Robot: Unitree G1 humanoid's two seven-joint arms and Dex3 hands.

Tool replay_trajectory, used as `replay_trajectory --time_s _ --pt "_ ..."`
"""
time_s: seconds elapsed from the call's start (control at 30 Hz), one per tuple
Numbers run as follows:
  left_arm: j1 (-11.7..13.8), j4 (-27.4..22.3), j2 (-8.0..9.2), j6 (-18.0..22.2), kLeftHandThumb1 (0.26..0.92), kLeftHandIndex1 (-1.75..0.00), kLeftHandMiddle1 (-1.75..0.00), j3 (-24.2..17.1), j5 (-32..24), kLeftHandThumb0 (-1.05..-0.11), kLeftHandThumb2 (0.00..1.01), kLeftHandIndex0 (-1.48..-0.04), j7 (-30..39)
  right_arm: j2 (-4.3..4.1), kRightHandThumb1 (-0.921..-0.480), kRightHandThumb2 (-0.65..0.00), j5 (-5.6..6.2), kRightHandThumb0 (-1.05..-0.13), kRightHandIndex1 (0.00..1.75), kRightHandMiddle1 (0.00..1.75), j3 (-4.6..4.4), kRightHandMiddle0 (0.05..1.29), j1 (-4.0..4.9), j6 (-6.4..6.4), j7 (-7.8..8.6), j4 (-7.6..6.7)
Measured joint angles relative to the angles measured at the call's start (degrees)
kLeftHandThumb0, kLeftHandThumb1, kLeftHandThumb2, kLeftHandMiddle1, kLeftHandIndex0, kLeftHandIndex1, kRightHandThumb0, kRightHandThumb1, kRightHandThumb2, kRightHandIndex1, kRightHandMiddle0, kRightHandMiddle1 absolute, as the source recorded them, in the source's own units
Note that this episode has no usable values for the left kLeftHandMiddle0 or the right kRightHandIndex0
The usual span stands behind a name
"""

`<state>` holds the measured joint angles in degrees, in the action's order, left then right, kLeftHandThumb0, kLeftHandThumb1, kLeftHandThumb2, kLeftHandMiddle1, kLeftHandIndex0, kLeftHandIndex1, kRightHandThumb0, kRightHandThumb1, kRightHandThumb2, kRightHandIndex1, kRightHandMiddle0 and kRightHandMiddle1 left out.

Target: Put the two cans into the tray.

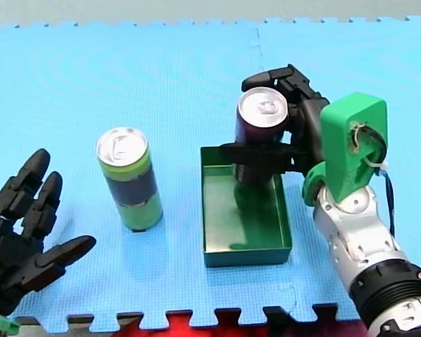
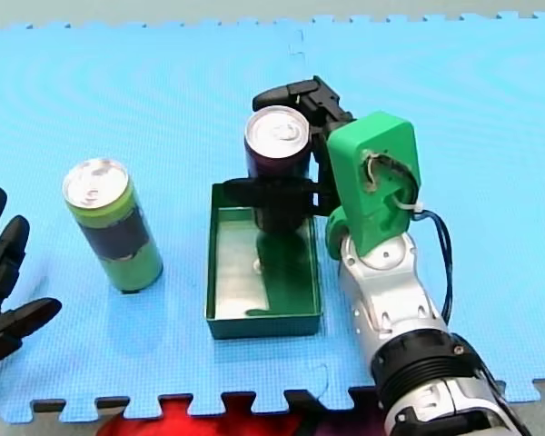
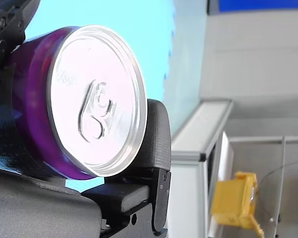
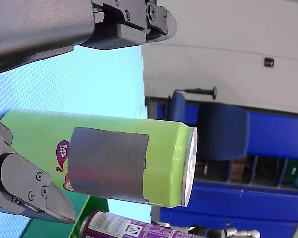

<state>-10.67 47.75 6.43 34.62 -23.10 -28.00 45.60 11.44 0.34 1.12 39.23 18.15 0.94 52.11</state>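
Note:
A purple can (image 1: pixel 262 116) stands upright over the far end of the green tray (image 1: pixel 247 256). My right hand (image 1: pixel 247 116) is shut on it, with fingers behind it and the thumb across its front. I cannot tell whether its base touches the tray floor. The first wrist view shows the same purple can (image 3: pixel 89 104) close up, silver lid facing the camera, between black fingers (image 3: pixel 156 134). A green can (image 1: pixel 130 182) with a grey label stands on the blue mat to the left of the tray. My left hand (image 1: pixel 28 225) is at the near left, apart from the green can.
A blue foam mat (image 1: pixel 161 70) covers the work surface, and its jagged front edge (image 1: pixel 196 319) runs close to the tray's near wall. The second wrist view shows the green can (image 4: pixel 114 158) between black finger parts, with the purple can (image 4: pixel 119 228) beyond it.

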Motion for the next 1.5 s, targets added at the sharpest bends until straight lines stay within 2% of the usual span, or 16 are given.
replay_trajectory --time_s 0.23,0.57,0.9,1.3,1.5 --pt "0.1 -0.1 0.01 0.0 0.656 0.00 -0.01 0.1 0.0 -1.048 0.00 -0.22 0.0 -0.31 -0.809 0.000 0.11 -0.367 1.75 1.75 0.20 0.57 0.03 0.04 0.03 1.07" --pt "0.1 -0.2 0.22 -0.5 0.655 0.00 0.00 -0.1 -0.4 -1.048 0.00 -0.22 0.5 -0.39 -0.805 0.000 0.55 -0.368 1.75 1.75 0.54 0.58 -0.01 0.17 0.22 1.14" --pt "0.2 -0.2 0.38 -0.9 0.654 0.00 0.00 -0.4 -0.6 -1.048 0.00 -0.22 1.3 -0.65 -0.805 0.000 1.12 -0.369 1.75 1.75 1.20 0.59 -0.24 1.23 0.78 2.21" --pt "0.2 -0.2 0.43 -1.0 0.653 0.00 0.00 -0.6 -1.5 -1.048 0.00 -0.23 2.1 -0.41 -0.805 0.000 1.44 -0.369 1.75 1.75 1.48 0.59 -0.49 2.05 0.69 2.97" --pt "0.2 -0.2 0.47 -1.3 0.647 0.00 0.00 -0.8 -1.8 -1.048 0.00 -0.23 2.6 -0.32 -0.807 -0.001 1.61 -0.374 1.75 1.75 1.69 0.59 -0.84 2.94 1.06 4.00"
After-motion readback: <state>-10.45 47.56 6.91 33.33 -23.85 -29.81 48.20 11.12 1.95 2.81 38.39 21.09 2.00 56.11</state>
